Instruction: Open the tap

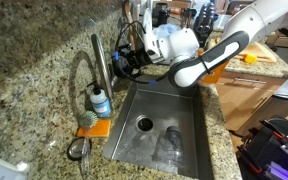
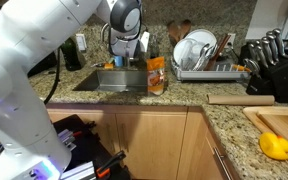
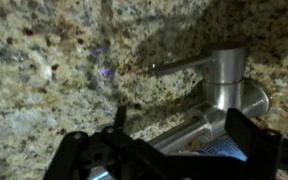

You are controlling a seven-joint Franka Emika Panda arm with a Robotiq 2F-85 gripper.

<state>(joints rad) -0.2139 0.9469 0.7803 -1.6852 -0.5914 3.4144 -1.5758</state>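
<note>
The tap (image 1: 98, 58) is a tall brushed-silver faucet with a slim upright post and an arched spout, standing on the granite counter at the sink's back corner. In the wrist view its post (image 3: 189, 128) runs between my fingers, and its cylindrical body with a thin lever handle (image 3: 182, 65) lies just beyond them. My gripper (image 1: 125, 60) is level with the post, right beside it. In the wrist view the gripper (image 3: 184, 135) is open, with one finger on each side of the post. I cannot tell whether a finger touches the metal.
A steel sink (image 1: 196, 112) lies below the arm. A blue-labelled soap bottle (image 1: 101, 101) and an orange sponge (image 1: 94, 126) sit beside the tap. In an exterior view there is a dish rack (image 2: 209, 58), a knife block (image 2: 274, 62) and an orange bag (image 2: 156, 75).
</note>
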